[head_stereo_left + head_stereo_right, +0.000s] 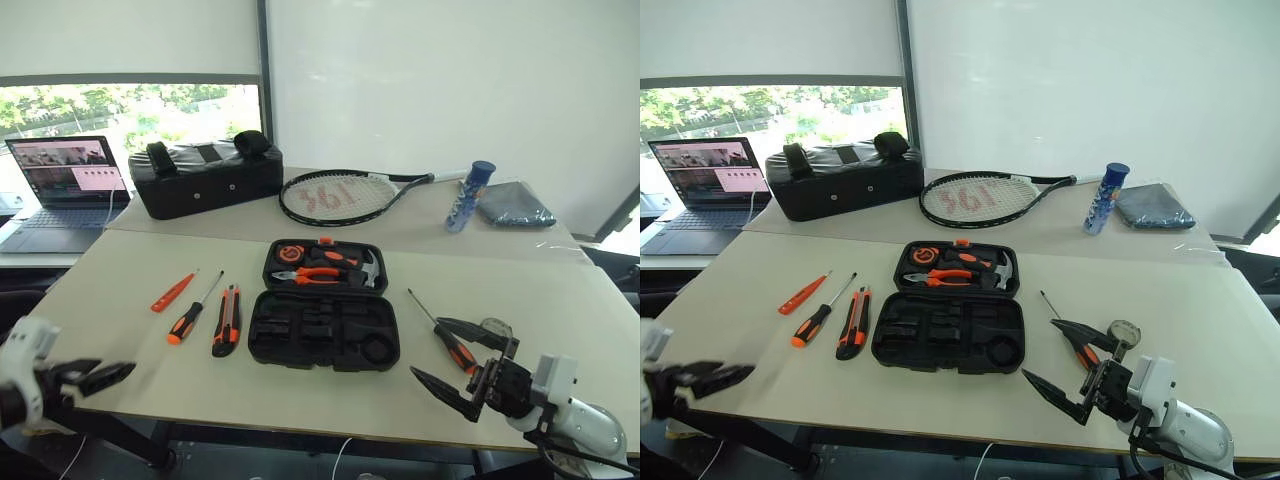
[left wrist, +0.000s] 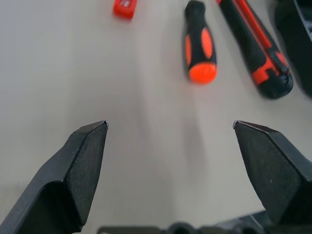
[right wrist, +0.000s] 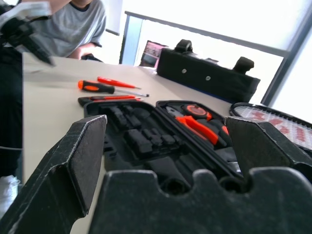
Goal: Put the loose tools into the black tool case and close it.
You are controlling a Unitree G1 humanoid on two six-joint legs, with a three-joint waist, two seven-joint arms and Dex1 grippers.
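Note:
The black tool case (image 1: pixel 322 332) lies open at the table's middle; its far half holds pliers and a hammer, and its near half shows bare slots. Left of it lie a small orange screwdriver (image 1: pixel 172 292), a black-and-orange screwdriver (image 1: pixel 186 323) and a utility knife (image 1: pixel 227 322). A second screwdriver (image 1: pixel 455 347) lies right of the case, with a small tape roll (image 1: pixel 495 327) beyond it. My left gripper (image 1: pixel 115 370) hovers open near the front left edge, short of the screwdriver handle (image 2: pixel 200 48). My right gripper (image 1: pixel 425 346) stands open just beside the right screwdriver, holding nothing.
A tennis racket (image 1: pixel 345 197), a black soft bag (image 1: pixel 205 178), a blue bottle (image 1: pixel 470 195) and a grey pouch (image 1: pixel 515 205) sit at the back. A laptop (image 1: pixel 65 185) stands at the far left. A person in a grey shirt (image 3: pixel 73 24) is beyond the table.

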